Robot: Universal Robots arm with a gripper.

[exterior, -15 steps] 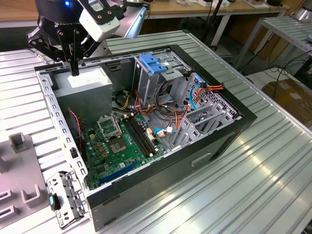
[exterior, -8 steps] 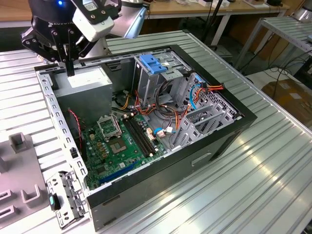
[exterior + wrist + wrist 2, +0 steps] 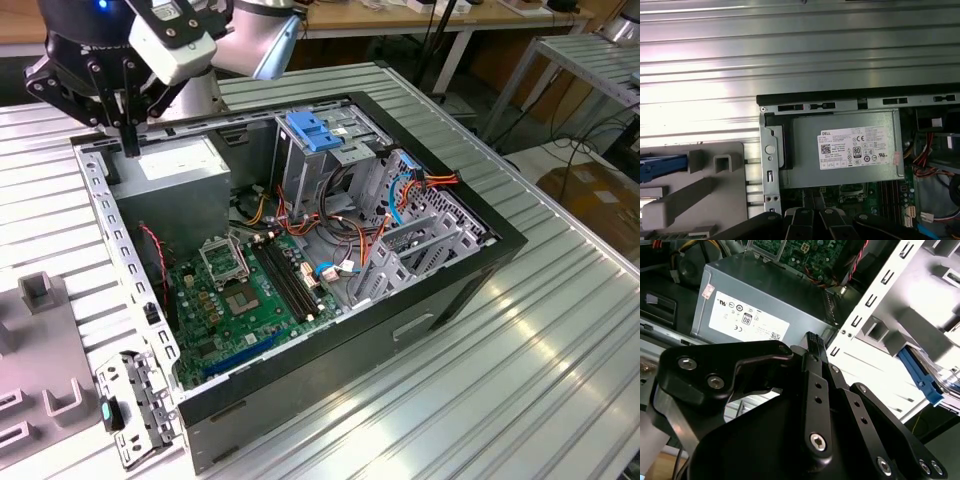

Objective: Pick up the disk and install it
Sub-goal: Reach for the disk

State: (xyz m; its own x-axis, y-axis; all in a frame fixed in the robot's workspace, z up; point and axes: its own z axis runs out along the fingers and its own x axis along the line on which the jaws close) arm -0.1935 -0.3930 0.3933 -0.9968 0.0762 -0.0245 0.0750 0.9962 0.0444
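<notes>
Case (image 3: 300,390) sits on table (image 3: 545,385); power supply (image 3: 180,175) inside, at the exterior view's left; gripper (image 3: 130,146) above it.

We note a ribbed metal table (image 3: 520,380) of pale, shiny slats running lengthwise, also seen in the first wrist view (image 3: 790,50). Directly on it sits an open black computer case (image 3: 330,372), set at an angle to the slats. Just beside the case, at the exterior view's left, lies a flat grey fixture (image 3: 40,350) with raised blocks. In the first wrist view we see this fixture (image 3: 700,192) carrying the disk (image 3: 662,167), its blue rail showing.
</notes>
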